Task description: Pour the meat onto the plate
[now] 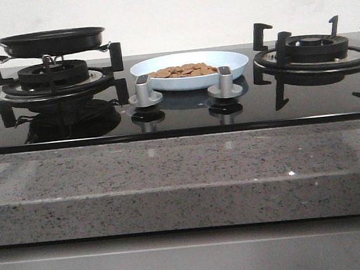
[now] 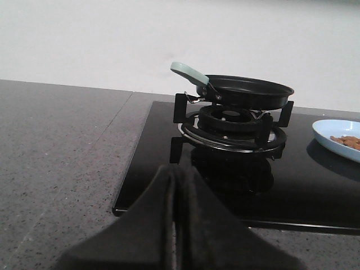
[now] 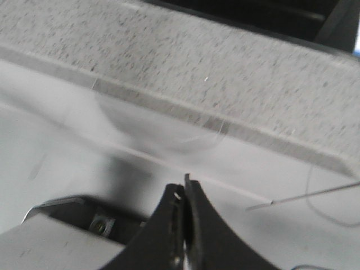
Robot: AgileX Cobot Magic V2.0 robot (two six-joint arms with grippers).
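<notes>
You find the meat (image 1: pixel 183 70) heaped in the pale blue plate (image 1: pixel 233 58), which sits on the black glass hob between the two burners, just behind the two silver knobs (image 1: pixel 144 90). The black frying pan (image 1: pixel 53 40) rests level on the left burner grate (image 1: pixel 56 73); its inside is not visible from these angles, so you cannot confirm it is fully emptied. Judged from this, the pour looks done. The left gripper (image 2: pixel 175 185) has its fingers pressed together and holds nothing, near the hob's front corner. The right gripper (image 3: pixel 183 197) is likewise closed and empty, near the stone counter edge (image 3: pixel 225 73). Little appears left beyond parking the arms.
</notes>
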